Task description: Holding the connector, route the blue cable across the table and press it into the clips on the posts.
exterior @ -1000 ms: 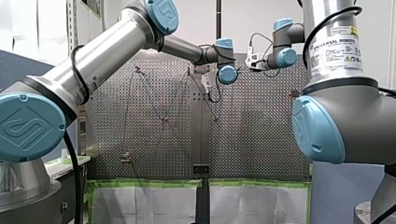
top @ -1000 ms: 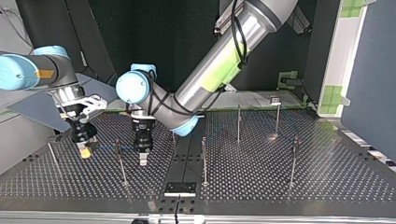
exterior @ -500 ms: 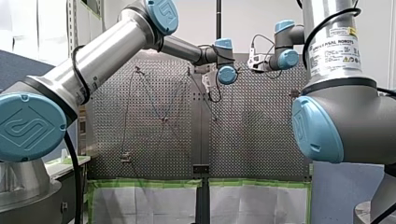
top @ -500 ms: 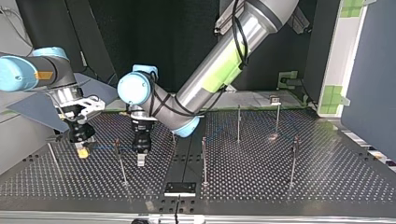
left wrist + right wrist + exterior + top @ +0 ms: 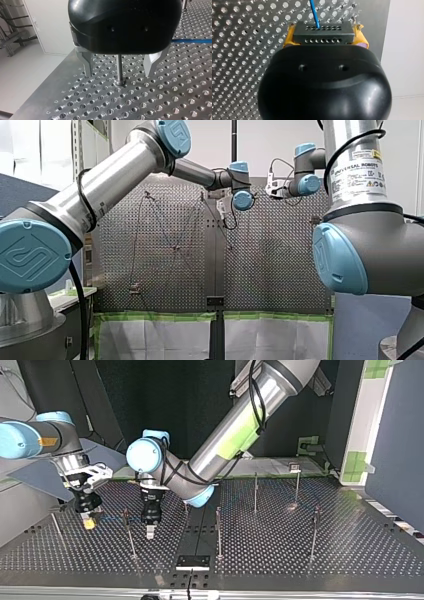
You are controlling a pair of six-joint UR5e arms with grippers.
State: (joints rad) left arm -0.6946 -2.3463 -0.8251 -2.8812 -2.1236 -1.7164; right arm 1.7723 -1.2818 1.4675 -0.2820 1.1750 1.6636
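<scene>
Right wrist view: right gripper (image 5: 324, 37) pinches connector (image 5: 323, 30) between yellow pads (image 5: 287, 41), and blue cable (image 5: 314, 11) exits the connector's far face. Top view: connector sits near clip post (image 5: 129, 532), on its left, low over table (image 5: 300, 560), with the cable running toward that post. The left gripper (image 5: 149, 532) hangs just right of the post, metal fingers (image 5: 88, 66) spread. A thin rod (image 5: 119, 65) stands in the gap.
</scene>
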